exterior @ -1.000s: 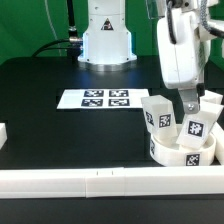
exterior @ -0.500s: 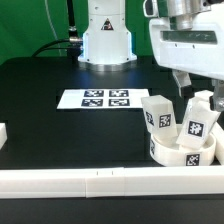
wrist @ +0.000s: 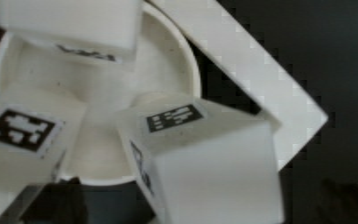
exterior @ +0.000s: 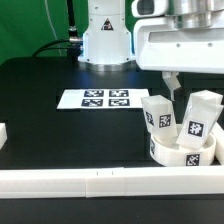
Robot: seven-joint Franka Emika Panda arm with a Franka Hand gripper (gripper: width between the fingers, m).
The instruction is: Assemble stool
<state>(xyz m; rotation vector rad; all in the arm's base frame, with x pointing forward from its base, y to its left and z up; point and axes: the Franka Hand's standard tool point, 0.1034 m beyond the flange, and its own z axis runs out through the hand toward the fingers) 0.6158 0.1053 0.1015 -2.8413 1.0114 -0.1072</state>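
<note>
The white round seat disc [exterior: 181, 156] lies at the front of the exterior view's right, against the border rail. Three white tagged block legs stand in it: one on the left [exterior: 158, 114], one in front [exterior: 195, 128], one behind on the right [exterior: 206, 103]. My gripper [exterior: 175, 88] hangs above the legs, empty, touching none of them, and its jaws look open. The wrist view looks down on the disc [wrist: 101, 150] and the legs [wrist: 202, 150], with a dark finger [wrist: 28, 203] at the picture's edge.
The marker board [exterior: 95, 98] lies on the black table at mid-left. A long white border rail [exterior: 100, 182] runs along the front. A white block [exterior: 3, 134] sits at the exterior view's left edge. The robot base [exterior: 105, 40] stands at the back.
My gripper has turned above the legs, staying at about the same height. The legs and disc stay put.
</note>
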